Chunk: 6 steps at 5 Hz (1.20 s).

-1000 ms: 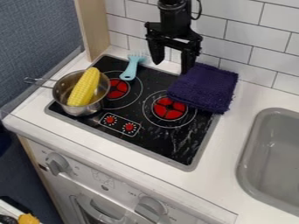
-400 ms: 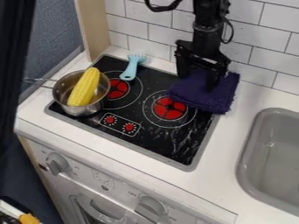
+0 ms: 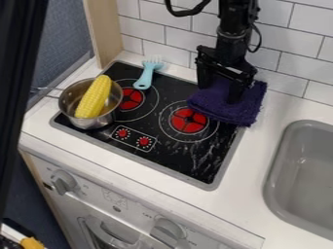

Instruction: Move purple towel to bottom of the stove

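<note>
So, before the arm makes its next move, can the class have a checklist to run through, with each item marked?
1. Gripper over the purple towel: ok.
2. Fingers spread apart: ok.
3. Cloth firmly pinched: cannot tell.
4. Towel at the bottom of the stove: not ok, it lies at the back right corner, partly on the counter.
5. Fork apart from the towel: ok.
6. Corn inside the pot: ok.
</note>
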Each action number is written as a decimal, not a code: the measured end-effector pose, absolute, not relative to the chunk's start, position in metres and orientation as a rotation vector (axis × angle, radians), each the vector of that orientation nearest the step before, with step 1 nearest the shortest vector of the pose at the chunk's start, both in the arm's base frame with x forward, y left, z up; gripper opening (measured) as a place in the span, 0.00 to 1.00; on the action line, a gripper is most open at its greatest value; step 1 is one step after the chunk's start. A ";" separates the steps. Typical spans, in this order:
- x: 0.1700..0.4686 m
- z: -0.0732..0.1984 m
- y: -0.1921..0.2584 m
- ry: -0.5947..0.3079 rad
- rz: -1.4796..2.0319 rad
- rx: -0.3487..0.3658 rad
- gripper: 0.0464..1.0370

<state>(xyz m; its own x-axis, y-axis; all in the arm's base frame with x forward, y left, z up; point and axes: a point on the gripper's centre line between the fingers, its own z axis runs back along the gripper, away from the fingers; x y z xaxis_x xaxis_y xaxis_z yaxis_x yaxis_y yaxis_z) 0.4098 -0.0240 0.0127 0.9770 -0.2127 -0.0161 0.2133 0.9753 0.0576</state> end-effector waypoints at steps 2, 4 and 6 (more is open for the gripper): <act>0.357 0.012 -0.017 0.050 -0.254 0.044 0.96; 0.278 0.017 -0.006 0.118 -0.329 0.013 0.96; 0.263 0.016 -0.005 0.113 -0.326 -0.007 0.96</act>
<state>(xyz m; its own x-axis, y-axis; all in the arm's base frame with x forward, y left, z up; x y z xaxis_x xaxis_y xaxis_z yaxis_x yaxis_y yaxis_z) 0.2635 -0.0047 0.0163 0.9412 -0.3196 -0.1092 0.3188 0.9475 -0.0251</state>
